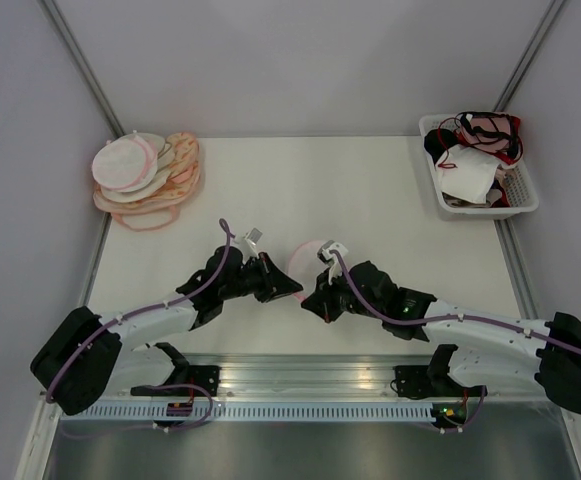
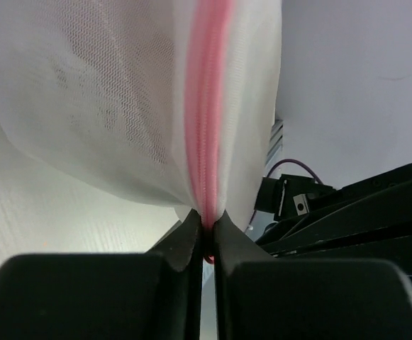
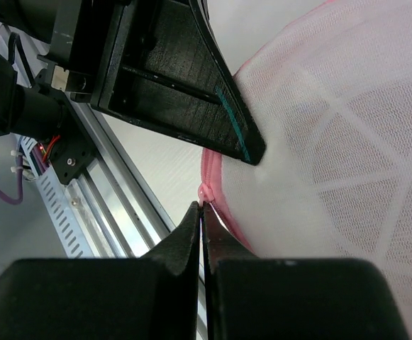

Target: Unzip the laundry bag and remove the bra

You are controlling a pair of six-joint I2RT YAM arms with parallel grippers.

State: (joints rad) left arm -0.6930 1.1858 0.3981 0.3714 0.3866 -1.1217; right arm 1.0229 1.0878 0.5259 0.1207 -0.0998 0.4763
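A white table point(image 1: 370, 200) fills the middle of the top view, closed in by plain pale grey walls point(image 1: 300, 60) at the top, left and right, with slanting metal posts point(image 1: 78, 62) in the upper left and upper right corners. Along the bottom edge runs a shiny aluminium rail point(image 1: 310, 375), with a slotted white cable duct point(image 1: 310, 411) just below it. The light is even and soft, casting only faint shadows.

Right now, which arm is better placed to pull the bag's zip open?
Probably right: the right end effector pinches a small pink tab on the laundry bag; the left end effector clamps the zip rim itself, anchoring it.
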